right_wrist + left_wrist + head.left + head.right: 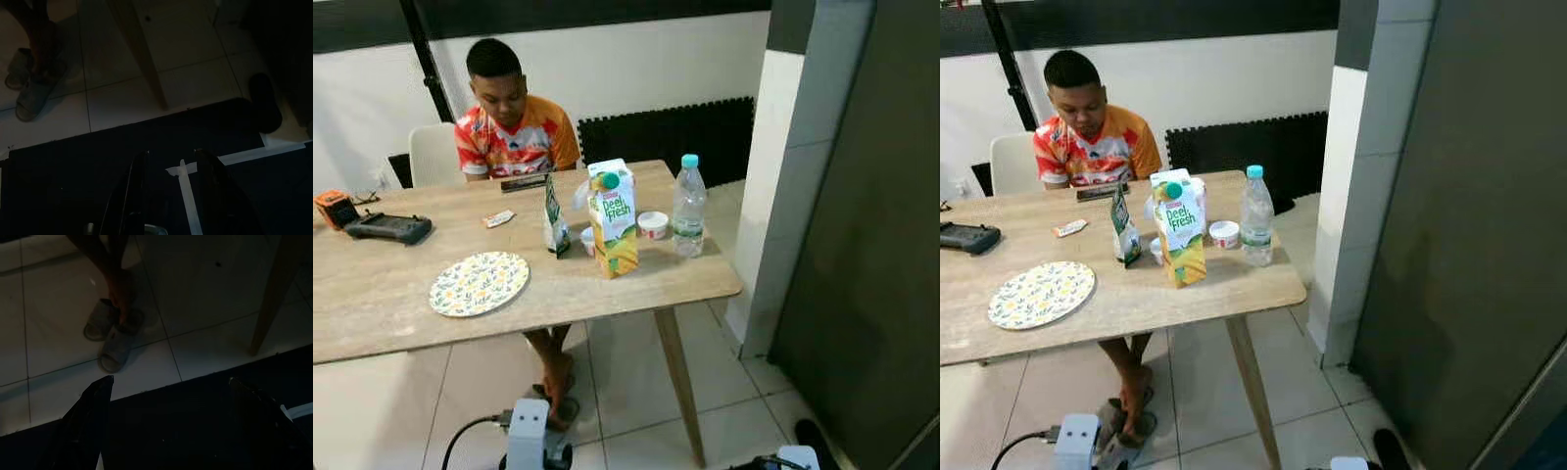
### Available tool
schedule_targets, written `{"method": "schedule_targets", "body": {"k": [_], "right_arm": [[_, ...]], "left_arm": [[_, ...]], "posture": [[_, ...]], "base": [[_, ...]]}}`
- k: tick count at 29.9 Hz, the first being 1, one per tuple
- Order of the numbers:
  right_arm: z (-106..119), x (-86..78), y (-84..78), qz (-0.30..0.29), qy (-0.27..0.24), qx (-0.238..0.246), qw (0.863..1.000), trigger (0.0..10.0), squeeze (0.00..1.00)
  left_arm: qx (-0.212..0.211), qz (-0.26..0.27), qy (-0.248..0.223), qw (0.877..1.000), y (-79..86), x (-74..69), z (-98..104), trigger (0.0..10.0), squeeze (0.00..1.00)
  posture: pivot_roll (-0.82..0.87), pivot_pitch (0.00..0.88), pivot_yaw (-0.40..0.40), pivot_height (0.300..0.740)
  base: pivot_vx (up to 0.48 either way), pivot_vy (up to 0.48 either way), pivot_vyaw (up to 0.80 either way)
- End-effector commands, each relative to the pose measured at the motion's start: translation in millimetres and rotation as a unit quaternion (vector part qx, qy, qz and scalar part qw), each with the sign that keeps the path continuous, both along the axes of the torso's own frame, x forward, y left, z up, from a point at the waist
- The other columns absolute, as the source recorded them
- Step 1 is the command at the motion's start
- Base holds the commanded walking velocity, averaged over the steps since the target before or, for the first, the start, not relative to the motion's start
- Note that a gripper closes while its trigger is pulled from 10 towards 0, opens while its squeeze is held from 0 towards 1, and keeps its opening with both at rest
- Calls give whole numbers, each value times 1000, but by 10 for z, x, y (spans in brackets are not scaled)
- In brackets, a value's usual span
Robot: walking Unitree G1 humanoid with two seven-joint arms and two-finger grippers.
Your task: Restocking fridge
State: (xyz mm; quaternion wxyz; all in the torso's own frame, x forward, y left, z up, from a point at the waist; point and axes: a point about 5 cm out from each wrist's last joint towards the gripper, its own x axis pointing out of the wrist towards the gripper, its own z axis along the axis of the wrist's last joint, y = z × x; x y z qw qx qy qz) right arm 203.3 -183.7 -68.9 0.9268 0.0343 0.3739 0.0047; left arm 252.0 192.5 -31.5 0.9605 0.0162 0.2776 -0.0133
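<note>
- Juice carton (614,217) stands upright at centre frame on the wooden table (372,294), with the water bottle (688,206) just right of it and a small white tub (652,225) between them.
- A dark green pouch (554,217) stands left of the carton; a patterned plate (480,283) lies lower left.
- A seated person (512,122) is at upper left behind the table.
- Left gripper (168,382) hangs over the floor tiles, fingers spread wide.
- Right gripper (171,152) hangs low too, fingers slightly apart, holding nothing.
</note>
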Motion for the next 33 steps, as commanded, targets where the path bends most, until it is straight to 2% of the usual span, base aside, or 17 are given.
{"method": "schedule_targets", "body": {"k": [1,3,9,14,33], "right_arm": [[-16,-23,17,-4,4,4,1000,10000,0],[-12,-15,18,-3,3,4,1000,10000,0],[-3,0,11,0,2,2,1000,10000,0],[-2,3,9,3,2,2,1000,10000,0],[21,46,13,15,-1,-1,1000,10000,0]], "left_arm": [[7,7,9,1000,44,-64,-43,10000,0],[5,10,8,1000,42,-63,-43,10000,0],[6,14,15,1000,30,-67,-56,10000,0],[-5,43,20,999,52,-77,-69,10000,0],[-2,54,23,998,74,-81,-74,10000,0]], "posture": [[-49,56,67,740],[-49,54,67,740],[-52,49,64,740],[-54,45,61,740],[-58,46,44,740]], "base": [[0,0,0],[0,0,0],[0,-461,0],[0,0,0],[0,0,0]]}}
